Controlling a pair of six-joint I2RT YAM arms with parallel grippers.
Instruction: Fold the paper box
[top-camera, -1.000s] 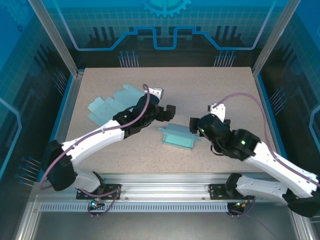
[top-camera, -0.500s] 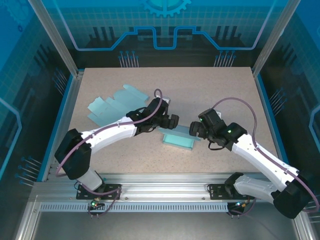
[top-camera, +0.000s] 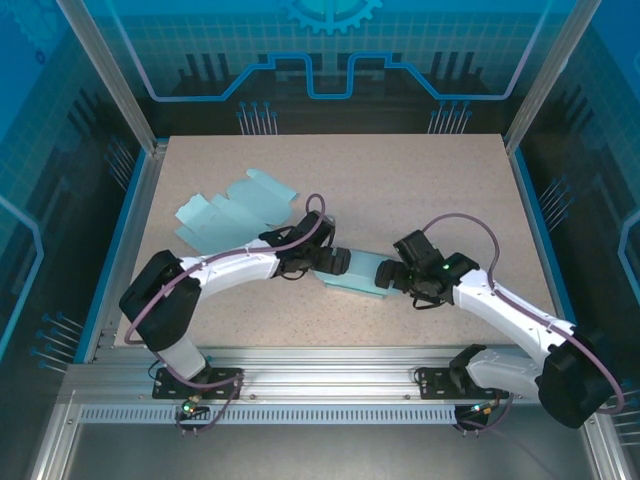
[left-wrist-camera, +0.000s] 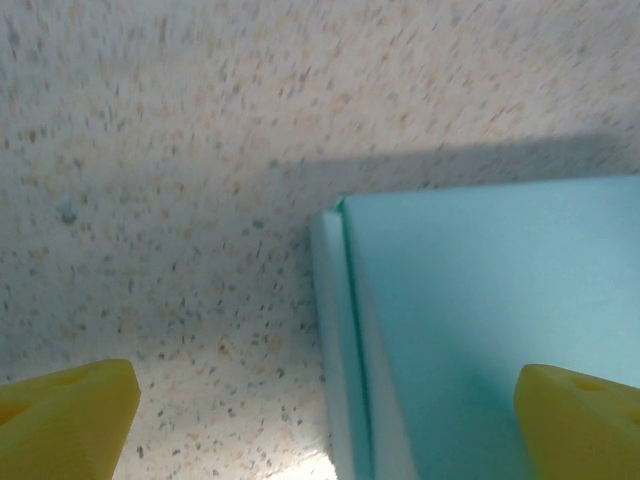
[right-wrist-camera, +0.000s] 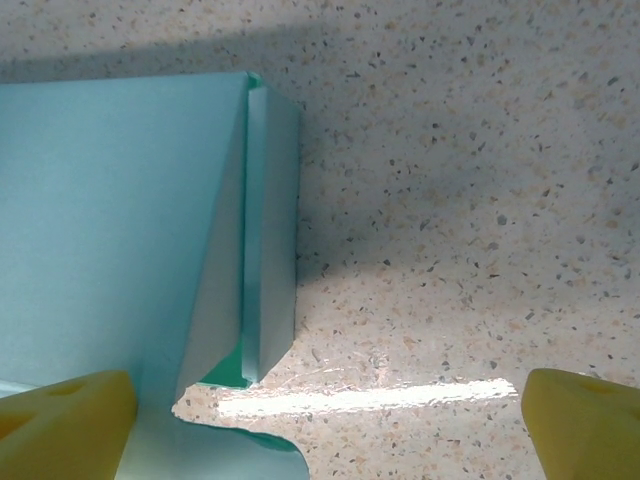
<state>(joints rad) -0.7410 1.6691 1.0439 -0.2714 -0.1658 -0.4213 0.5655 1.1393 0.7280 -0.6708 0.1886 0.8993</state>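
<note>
Starting at the near edge of the table (top-camera: 300, 322), the two white arms reach in toward each other. The left gripper (top-camera: 340, 262) and the right gripper (top-camera: 389, 276) sit low at the two ends of the paper box (top-camera: 363, 271). The box lies a bit nearer than the middle of the table. It is light blue-green and partly folded. Both grippers have their jaws wide apart and hold nothing. In the left wrist view, one yellow fingertip (left-wrist-camera: 66, 414) is over bare table and the other is over the box. In the right wrist view, a folded side flap of the box shows between the yellow tips. Farther back on the left lies a flat sheet of cut paper (top-camera: 235, 203) in the same color, well apart from the box.
</note>
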